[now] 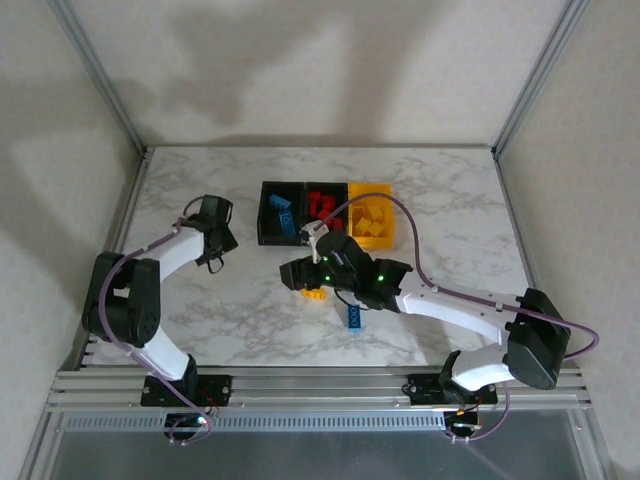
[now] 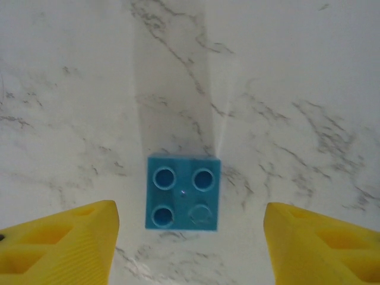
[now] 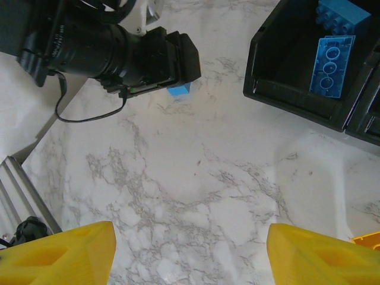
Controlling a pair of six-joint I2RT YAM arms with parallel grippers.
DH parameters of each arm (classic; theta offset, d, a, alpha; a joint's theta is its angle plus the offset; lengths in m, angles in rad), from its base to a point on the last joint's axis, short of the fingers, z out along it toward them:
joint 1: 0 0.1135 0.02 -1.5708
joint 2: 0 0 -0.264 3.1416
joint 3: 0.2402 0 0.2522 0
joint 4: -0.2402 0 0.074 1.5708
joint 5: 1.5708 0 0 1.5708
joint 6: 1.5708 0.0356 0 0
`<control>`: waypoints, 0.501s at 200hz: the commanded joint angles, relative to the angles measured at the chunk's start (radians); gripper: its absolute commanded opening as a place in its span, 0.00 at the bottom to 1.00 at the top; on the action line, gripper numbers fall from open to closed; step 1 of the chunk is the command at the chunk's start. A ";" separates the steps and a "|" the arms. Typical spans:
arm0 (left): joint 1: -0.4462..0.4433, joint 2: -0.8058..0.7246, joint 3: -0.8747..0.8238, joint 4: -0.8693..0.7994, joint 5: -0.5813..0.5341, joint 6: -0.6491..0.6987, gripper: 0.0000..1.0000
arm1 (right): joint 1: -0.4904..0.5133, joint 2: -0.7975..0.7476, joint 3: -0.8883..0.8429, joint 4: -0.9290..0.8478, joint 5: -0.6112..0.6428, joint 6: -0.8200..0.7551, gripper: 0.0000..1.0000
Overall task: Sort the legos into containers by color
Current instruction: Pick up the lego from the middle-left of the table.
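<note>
Left claw (image 2: 190,243), jaws wide, straddles the blue two-by-two brick (image 2: 183,192): lower squarely, centred, before closing. Right claw (image 3: 190,252) hangs wide, empty.

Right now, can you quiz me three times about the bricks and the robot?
1. Where is the blue brick by the left gripper? A on the table between its fingers; B in the yellow bin; C on a red brick.
2. What colour are the bricks in the middle bin? A blue; B red; C yellow.
3. How is the right gripper? A shut on a brick; B open, empty; C shut on a bin.
Answers: A, it lies between the fingers; B, red pieces fill it; B, only table shows between its fingers.
</note>
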 commanded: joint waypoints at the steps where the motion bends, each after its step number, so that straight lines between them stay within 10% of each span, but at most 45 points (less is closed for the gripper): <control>1: 0.017 0.021 0.013 0.034 -0.005 0.019 0.63 | 0.014 -0.010 -0.005 0.003 0.017 0.005 0.68; 100: 0.036 0.075 0.026 0.047 0.016 0.041 0.35 | 0.013 -0.004 0.010 -0.011 0.029 0.005 0.68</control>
